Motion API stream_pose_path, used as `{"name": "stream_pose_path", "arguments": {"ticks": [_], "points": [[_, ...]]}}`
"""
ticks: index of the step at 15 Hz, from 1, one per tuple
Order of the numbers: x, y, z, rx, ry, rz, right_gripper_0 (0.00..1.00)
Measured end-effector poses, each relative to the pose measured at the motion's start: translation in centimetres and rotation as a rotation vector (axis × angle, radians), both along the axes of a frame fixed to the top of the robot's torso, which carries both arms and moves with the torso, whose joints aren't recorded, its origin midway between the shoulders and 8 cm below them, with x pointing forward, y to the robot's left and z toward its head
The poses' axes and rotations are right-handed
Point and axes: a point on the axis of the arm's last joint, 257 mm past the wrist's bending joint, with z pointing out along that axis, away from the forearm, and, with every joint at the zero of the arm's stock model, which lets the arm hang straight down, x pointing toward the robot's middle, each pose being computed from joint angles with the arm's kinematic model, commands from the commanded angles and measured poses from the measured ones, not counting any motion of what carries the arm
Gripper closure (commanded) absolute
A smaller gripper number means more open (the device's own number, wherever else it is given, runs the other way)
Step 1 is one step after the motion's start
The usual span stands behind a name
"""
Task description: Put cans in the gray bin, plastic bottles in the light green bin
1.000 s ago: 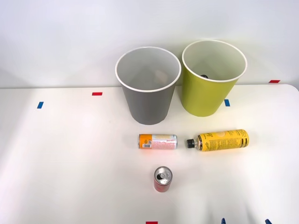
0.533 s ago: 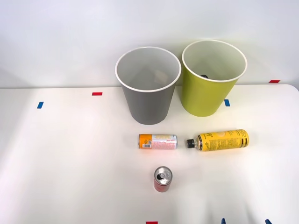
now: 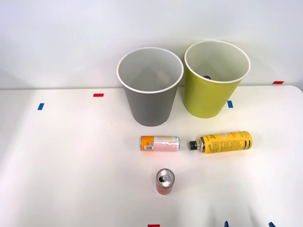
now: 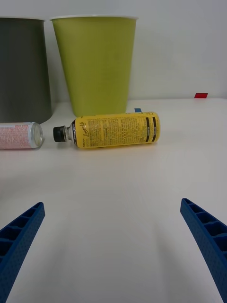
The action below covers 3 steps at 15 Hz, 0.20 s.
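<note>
The robot's right gripper (image 4: 113, 246), its blue ribbed fingers (image 4: 21, 236) spread wide and holding nothing, hovers low over the white table (image 3: 71, 156). Straight ahead of it lies the long yellow plastic bottle with the black cap (image 4: 111, 130), on its side, its long axis running crosswise to the gripper's approach. The tall yellow-green bin with the white rim (image 4: 97, 61) stands just behind the bottle.
</note>
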Motion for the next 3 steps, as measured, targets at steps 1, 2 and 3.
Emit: {"name": "stream_pose_path", "arguments": {"ticks": [1,2,3], "points": [[0.00,0.00,0.00,0.000,0.000,0.000,0.00],[0.00,0.00,0.00,0.000,0.000,0.000,0.00],[0.00,0.00,0.00,0.000,0.000,0.000,0.00]]}}
